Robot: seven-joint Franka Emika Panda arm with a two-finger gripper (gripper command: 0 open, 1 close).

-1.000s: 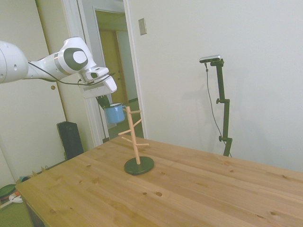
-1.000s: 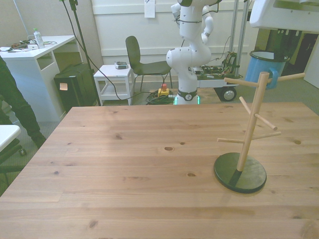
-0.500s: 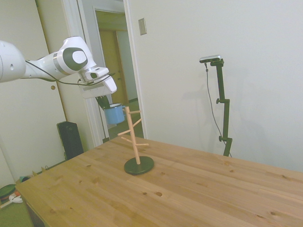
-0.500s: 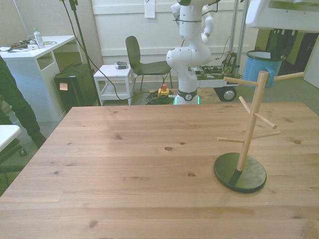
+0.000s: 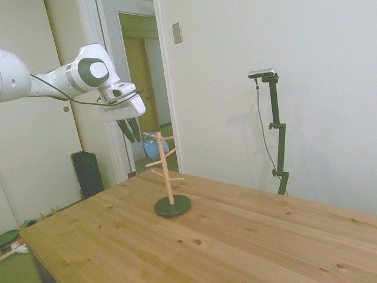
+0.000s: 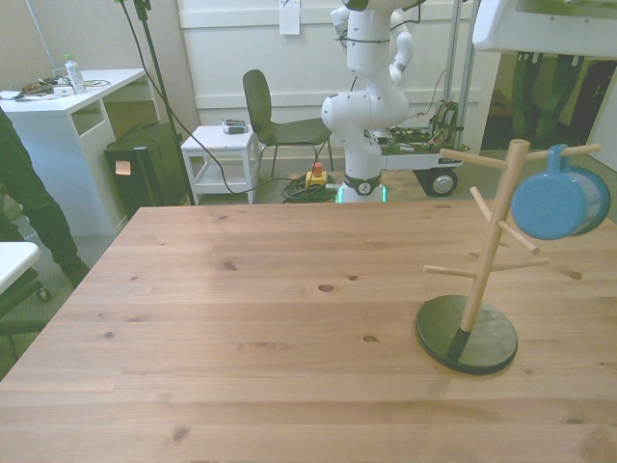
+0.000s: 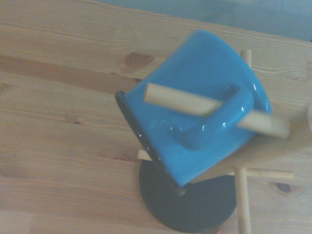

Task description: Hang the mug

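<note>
Mug (image 6: 559, 204) hanging by handle on stand's (image 6: 487, 256) top peg, tilting, apart from end effector (image 5: 131, 130). End effector hovering just above, fingers parted, holding nothing. Stand sitting near counter (image 6: 251, 328) edge at front view's right. Hanging step looking done; next move calling for straight retreat upward. Open room overhead; pegs close below.
</note>
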